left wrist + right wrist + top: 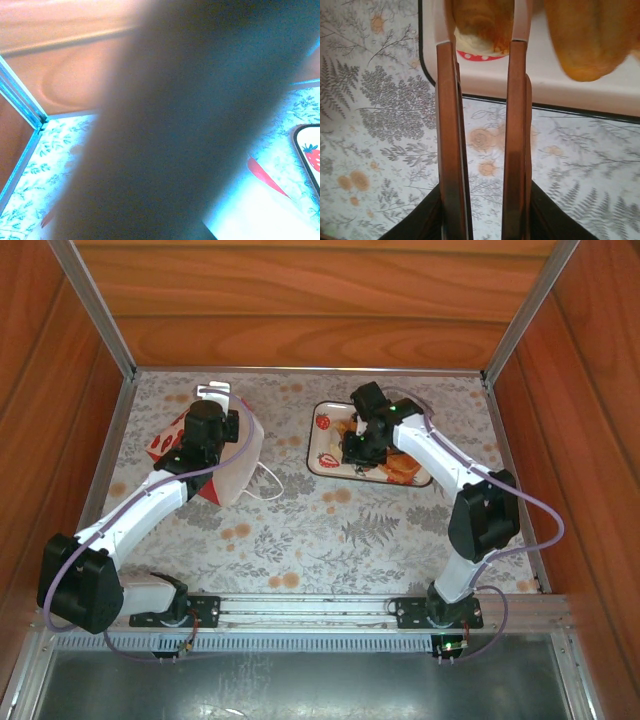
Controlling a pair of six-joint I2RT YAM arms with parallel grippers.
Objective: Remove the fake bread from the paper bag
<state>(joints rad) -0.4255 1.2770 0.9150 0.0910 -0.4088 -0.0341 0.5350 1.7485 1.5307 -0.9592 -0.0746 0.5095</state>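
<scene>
The paper bag lies tilted at the back left, its red band toward the far left and its cord handle trailing right. My left gripper sits on top of the bag and is shut on the paper. In the left wrist view a dark blur hides the jaws, and the white bag shows beside it. My right gripper hangs over the tray. In the right wrist view the gripper is shut on a golden fake bread. A bigger bread lies beside it on the tray.
More orange pastries lie on the strawberry tray's near right side. Wooden walls and metal rails close in the flowered table on three sides. The tray's corner shows to the right of the bag in the left wrist view.
</scene>
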